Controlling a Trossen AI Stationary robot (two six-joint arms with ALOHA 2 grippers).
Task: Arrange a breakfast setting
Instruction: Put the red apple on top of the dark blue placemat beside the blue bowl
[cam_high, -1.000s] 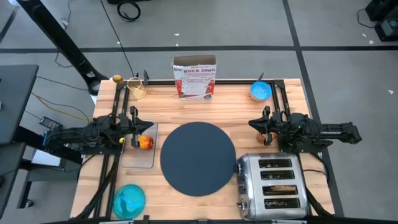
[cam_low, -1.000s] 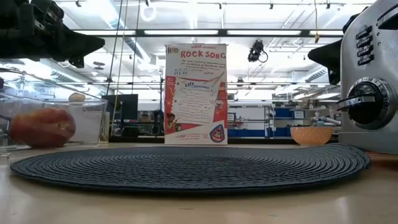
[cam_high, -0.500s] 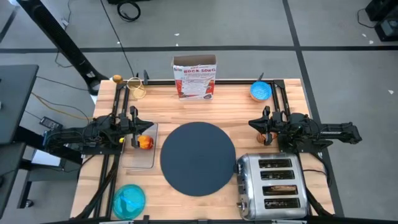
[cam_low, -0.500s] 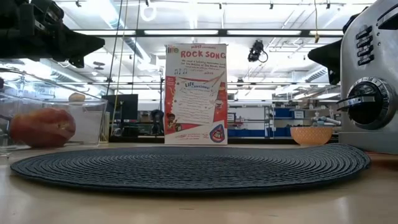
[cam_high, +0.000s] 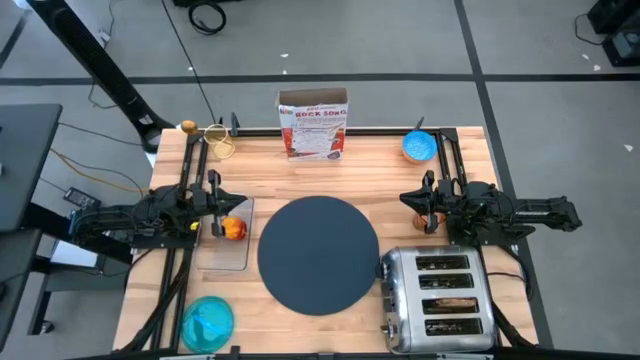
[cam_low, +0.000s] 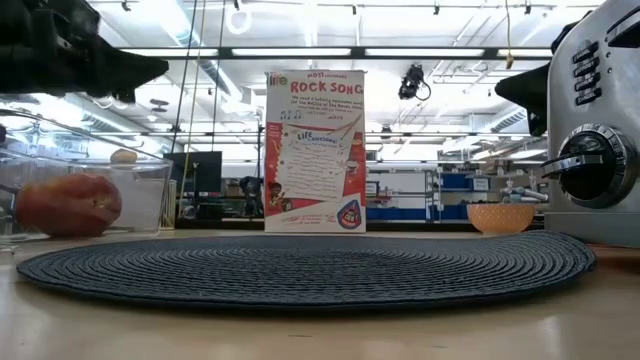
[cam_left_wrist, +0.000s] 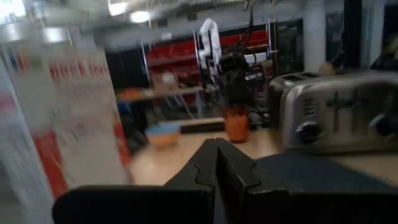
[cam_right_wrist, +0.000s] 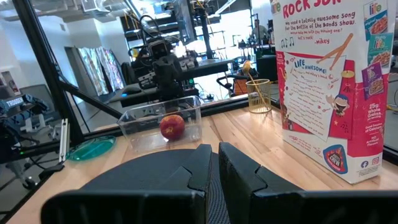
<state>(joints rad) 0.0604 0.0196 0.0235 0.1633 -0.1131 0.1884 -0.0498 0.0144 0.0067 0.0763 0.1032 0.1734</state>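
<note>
The dark-grey round mat lies mid-table. The red-orange apple sits in a clear tray at its left and also shows in the right wrist view. The teal plate lies near left. The blue bowl stands far right. The orange cup stands under my right arm's gripper, mostly hidden from above. A toast slice sits in a toaster slot. The gold spoon stands in a wire holder. My left gripper is shut beside the tray. My right gripper is shut, right of the mat.
A chrome toaster stands near right, close to the mat's edge. A cereal box stands upright at the far edge. Metal arm rails run along both table sides.
</note>
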